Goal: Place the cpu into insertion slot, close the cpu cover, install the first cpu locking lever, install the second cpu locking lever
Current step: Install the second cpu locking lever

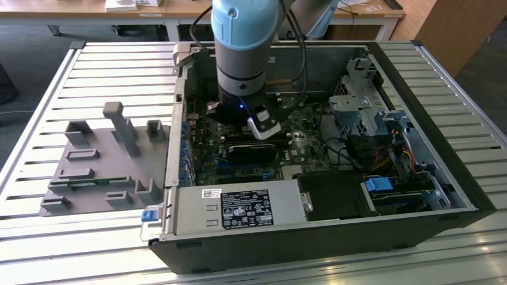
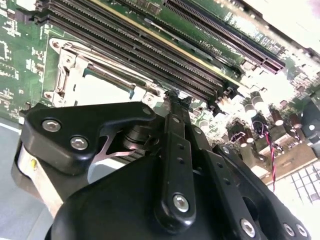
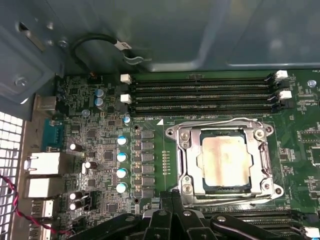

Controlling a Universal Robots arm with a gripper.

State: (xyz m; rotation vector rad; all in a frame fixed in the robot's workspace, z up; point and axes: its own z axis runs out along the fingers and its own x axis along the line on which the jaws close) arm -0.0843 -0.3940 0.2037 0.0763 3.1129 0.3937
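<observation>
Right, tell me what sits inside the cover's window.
In the first wrist view the cpu shows its metal top through the cover, which lies around it. The cpu's edges and the slot below are covered.

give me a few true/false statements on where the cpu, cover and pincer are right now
1. The cpu sits in the socket on the motherboard. True.
2. The cover is closed around the cpu. True.
3. The pincer holds the cpu. False: the cpu lies in the socket, and the pincer is beside it.
4. The arm hangs over the grey fixture outside the case. False: it reaches into the open case.
5. Empty memory slots run beside the socket. True.
</observation>
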